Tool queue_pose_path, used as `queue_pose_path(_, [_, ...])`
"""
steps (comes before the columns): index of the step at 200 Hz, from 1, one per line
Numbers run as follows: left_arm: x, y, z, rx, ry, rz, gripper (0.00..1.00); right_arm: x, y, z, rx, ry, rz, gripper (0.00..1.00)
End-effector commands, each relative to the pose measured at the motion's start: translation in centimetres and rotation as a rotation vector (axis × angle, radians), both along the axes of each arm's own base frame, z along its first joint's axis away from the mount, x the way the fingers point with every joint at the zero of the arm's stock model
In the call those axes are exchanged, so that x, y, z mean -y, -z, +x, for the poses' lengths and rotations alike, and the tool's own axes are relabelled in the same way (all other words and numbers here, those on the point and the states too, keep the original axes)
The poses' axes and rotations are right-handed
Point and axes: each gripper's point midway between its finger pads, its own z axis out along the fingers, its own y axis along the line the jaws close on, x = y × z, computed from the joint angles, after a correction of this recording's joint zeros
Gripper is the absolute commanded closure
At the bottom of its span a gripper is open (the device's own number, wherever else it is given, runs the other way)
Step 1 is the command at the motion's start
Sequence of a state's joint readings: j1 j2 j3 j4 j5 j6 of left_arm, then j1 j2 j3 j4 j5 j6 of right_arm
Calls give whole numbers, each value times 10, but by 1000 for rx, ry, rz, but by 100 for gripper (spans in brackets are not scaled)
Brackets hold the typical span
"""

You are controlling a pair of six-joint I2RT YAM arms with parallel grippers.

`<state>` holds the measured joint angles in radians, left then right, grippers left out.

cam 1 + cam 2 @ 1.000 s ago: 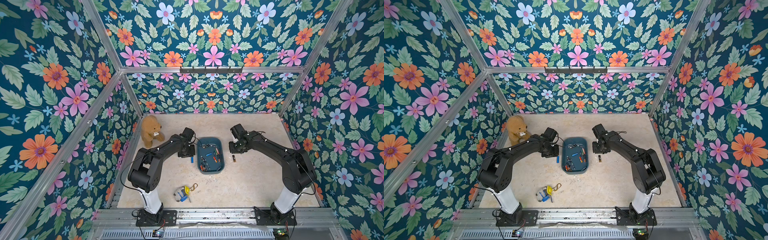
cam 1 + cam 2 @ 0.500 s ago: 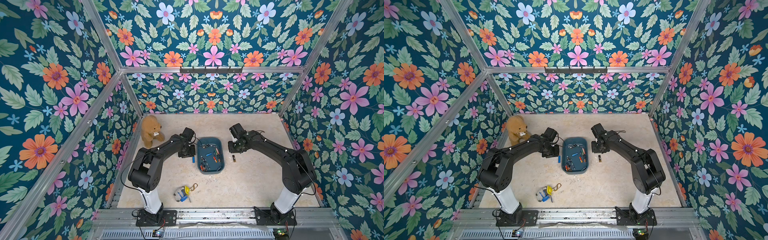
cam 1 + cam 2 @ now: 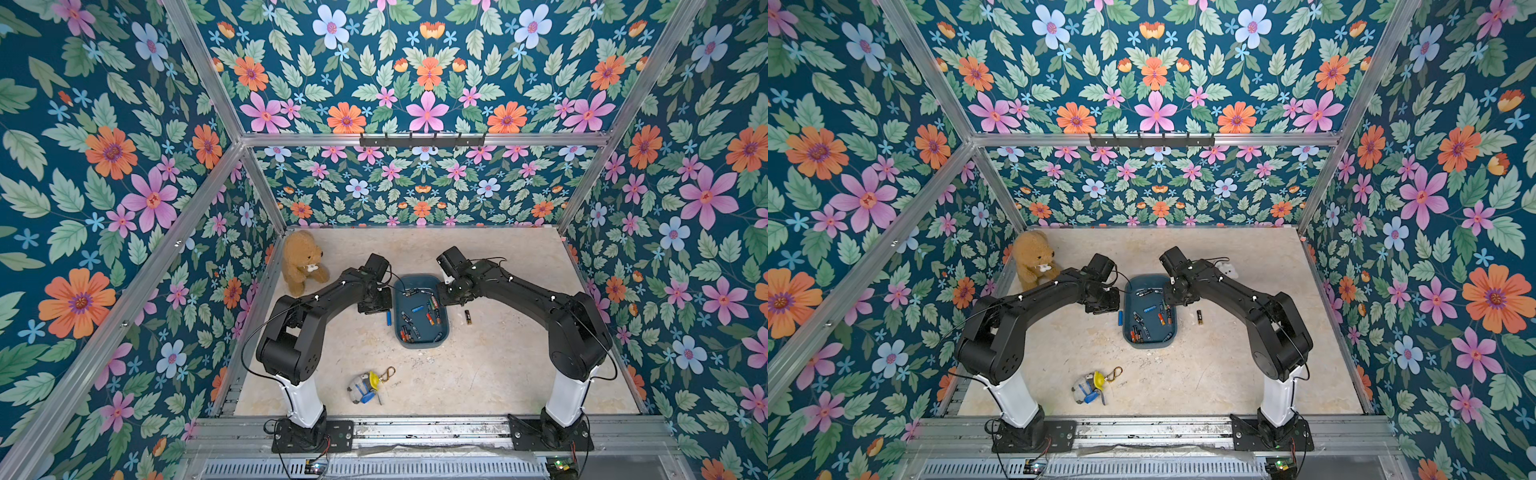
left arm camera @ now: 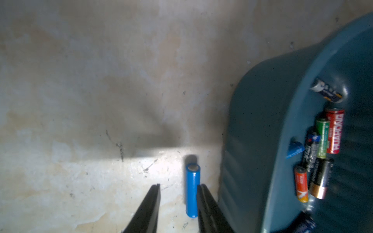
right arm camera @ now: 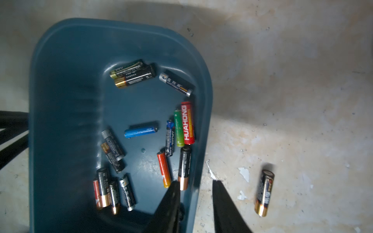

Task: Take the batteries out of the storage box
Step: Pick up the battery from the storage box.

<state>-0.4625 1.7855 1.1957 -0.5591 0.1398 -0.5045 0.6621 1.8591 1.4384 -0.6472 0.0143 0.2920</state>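
The storage box (image 3: 422,345) (image 3: 1150,345) is a dark teal tray in the middle of the table, with several batteries (image 5: 141,131) (image 3: 424,316) lying loose in it. A blue battery (image 4: 191,189) (image 3: 388,318) lies on the table just left of the box. My left gripper (image 4: 178,185) (image 3: 376,307) is open above it, the battery close by one finger. A black and gold battery (image 5: 264,192) (image 3: 468,316) lies on the table right of the box. My right gripper (image 5: 194,181) (image 3: 446,297) is open and empty above the box's right wall (image 5: 201,141).
A brown teddy bear (image 3: 301,262) sits at the back left. A small toy with a yellow cap and key ring (image 3: 365,386) lies near the front. A small white object (image 3: 1227,270) lies behind my right arm. Flowered walls close in three sides.
My right gripper has moved a little to the left, from the table beside the box to over its right wall. The left gripper has hardly moved, but the blue battery has shifted slightly right, closer to the box.
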Motion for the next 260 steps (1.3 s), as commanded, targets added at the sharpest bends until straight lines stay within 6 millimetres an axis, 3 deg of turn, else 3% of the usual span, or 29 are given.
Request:
queue_pose_path(1, [7, -3, 4, 9, -1, -33, 63, -3, 0, -2, -11, 7, -7, 67])
queue_pose_path(61, [12, -4, 5, 13, 7, -39, 63, -20, 3, -11, -19, -26, -11, 67])
queue_pose_path(124, [6, -7, 2, 14, -3, -24, 61, -38, 31, -23, -63, -62, -35, 67])
queue_pose_path(260, [-14, 0, -10, -2, -27, 10, 58, -43, 62, -31, -112, -88, -65, 68])
